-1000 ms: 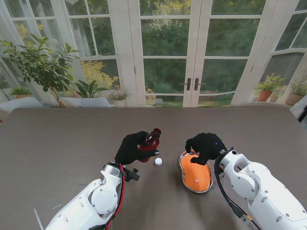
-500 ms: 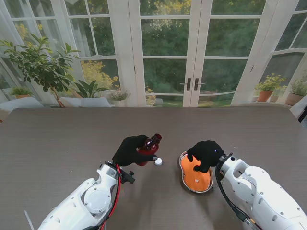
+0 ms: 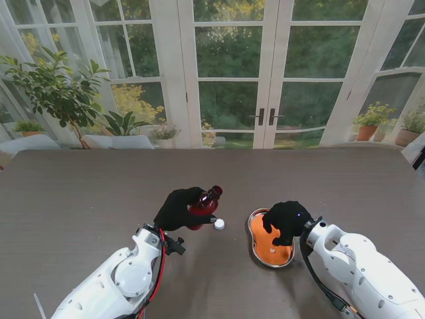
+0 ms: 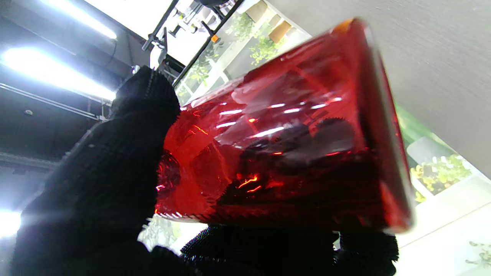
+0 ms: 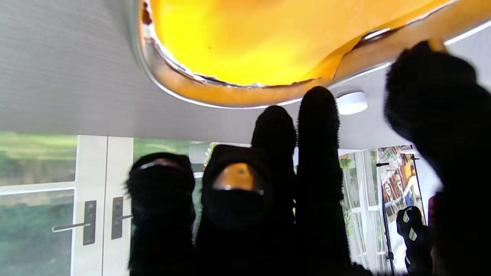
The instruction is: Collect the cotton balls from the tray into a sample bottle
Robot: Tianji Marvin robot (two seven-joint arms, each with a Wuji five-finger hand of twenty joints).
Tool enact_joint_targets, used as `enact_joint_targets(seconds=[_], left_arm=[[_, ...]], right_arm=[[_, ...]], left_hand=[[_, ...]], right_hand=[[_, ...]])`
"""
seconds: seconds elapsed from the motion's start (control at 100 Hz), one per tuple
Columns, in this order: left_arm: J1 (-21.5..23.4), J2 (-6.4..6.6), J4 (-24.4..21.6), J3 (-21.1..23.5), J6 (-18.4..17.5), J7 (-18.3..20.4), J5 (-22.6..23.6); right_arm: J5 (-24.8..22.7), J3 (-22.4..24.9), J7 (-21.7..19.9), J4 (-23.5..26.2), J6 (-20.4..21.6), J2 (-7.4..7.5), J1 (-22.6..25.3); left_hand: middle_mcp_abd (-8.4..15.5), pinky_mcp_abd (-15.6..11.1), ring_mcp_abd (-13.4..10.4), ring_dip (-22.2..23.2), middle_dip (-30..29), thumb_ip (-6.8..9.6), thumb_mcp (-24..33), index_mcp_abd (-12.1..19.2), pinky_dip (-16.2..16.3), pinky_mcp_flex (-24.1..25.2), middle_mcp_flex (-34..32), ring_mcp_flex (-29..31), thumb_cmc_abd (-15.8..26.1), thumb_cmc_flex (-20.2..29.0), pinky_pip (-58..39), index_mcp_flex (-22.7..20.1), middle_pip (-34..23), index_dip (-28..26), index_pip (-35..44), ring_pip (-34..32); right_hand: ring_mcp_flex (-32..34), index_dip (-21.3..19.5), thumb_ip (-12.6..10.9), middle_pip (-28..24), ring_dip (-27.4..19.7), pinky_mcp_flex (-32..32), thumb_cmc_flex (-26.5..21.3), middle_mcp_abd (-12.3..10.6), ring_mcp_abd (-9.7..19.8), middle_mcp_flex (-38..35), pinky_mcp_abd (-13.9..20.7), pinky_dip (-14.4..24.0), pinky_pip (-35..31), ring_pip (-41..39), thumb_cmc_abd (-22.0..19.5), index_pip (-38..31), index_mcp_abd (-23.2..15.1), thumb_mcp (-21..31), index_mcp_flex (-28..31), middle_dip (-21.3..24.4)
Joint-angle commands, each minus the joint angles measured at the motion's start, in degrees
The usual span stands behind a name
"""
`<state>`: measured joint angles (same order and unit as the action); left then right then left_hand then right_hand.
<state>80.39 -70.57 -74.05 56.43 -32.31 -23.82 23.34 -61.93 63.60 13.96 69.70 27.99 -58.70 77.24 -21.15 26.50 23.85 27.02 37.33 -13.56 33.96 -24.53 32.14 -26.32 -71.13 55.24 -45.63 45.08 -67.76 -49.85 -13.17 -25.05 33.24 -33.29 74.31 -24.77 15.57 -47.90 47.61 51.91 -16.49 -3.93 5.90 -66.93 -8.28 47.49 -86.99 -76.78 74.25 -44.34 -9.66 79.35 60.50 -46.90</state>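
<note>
1. Over the last second the right hand [image 3: 285,219] drew back toward me along the tray [image 3: 255,249], from its far rim to over its middle, and the tray itself stayed where it was.
2. Meanwhile the left hand [image 3: 178,209] lowered a little, carrying the sample bottle [image 3: 204,203], which stayed tilted with its neck pointing away and to the right.
3. That left hand was clenched around the red bottle [image 4: 276,145]; the wrist view showed dark fingers [image 4: 126,153] wrapped on its body.
4. For the right hand, fingers [image 5: 318,153] stood loosely apart and hovered over the orange-lined tray [image 5: 230,96]; whether a cotton ball was pinched in them could not be told.
5. One small pale speck [image 3: 271,250] lay in the near part of the tray, possibly a cotton ball, though too small to be sure.
6. Between bottle and tray a white cap [image 3: 219,224] rested on the table [image 3: 80,193], so the bottle looked open and ready.
7. My reading: the hand was repositioning for a pick, and no transfer to the bottle had been made at this moment.
</note>
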Motion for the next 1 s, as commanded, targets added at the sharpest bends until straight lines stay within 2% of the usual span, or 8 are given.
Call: enact_joint_targets(seconds=[0.0, 0.51, 0.99], left_arm=[[0.3, -0.26, -0.2, 0.1, -0.2, 0.8, 0.0], [1.3, -0.16, -0.8, 0.9, -0.1, 0.2, 0.4], [1.6, -0.04, -1.5, 0.9, 0.3, 0.8, 0.1]], right_arm=[[-0.5, -0.5, -1.1, -0.2, -0.2, 0.18, 0.4], [-1.0, -3.7, -1.1, -1.0, -2.6, 0.42, 0.3], [-2.2, -2.7, -2.1, 0.6, -3.0, 0.71, 1.8]], left_hand=[[10.3, -4.7, -2.9, 0.3, 1.3, 3.67, 16.0, 17.7, -0.8, 0.5, -5.6, 1.9, 8.7, 13.7, 0.3, -8.8, -2.5, -1.5, 16.1, -0.1], [9.6, -4.5, -2.7, 0.4, 1.3, 3.62, 16.0, 17.5, -0.9, 0.7, -5.5, 1.8, 8.6, 13.8, 0.4, -8.8, -2.5, -1.6, 16.0, 0.0], [9.4, -4.5, -2.6, 0.4, 1.2, 3.47, 16.0, 17.4, -0.8, 0.7, -5.4, 1.6, 8.9, 13.6, 0.4, -8.8, -2.5, -1.6, 15.9, 0.0]], right_hand=[[1.5, -1.4, -0.4, -1.7, 1.2, 0.7, 2.2, -1.3, 2.4, -1.7, -0.7, 0.3, -1.9, -2.1, 3.5, -0.6, 0.1, 4.1, 1.7, -1.0], [1.5, -2.7, -0.1, -2.2, 1.1, 0.3, 3.5, -1.2, 2.0, -1.8, -1.1, 0.8, -2.3, -2.5, 3.9, -1.4, 1.9, 3.5, 1.9, -2.1], [1.5, -3.3, -0.2, -2.4, 1.4, 0.3, 3.2, -1.0, 1.5, -2.9, -1.5, 1.0, -2.7, -3.3, 3.3, -2.2, 2.1, 3.3, 3.0, -2.4]])
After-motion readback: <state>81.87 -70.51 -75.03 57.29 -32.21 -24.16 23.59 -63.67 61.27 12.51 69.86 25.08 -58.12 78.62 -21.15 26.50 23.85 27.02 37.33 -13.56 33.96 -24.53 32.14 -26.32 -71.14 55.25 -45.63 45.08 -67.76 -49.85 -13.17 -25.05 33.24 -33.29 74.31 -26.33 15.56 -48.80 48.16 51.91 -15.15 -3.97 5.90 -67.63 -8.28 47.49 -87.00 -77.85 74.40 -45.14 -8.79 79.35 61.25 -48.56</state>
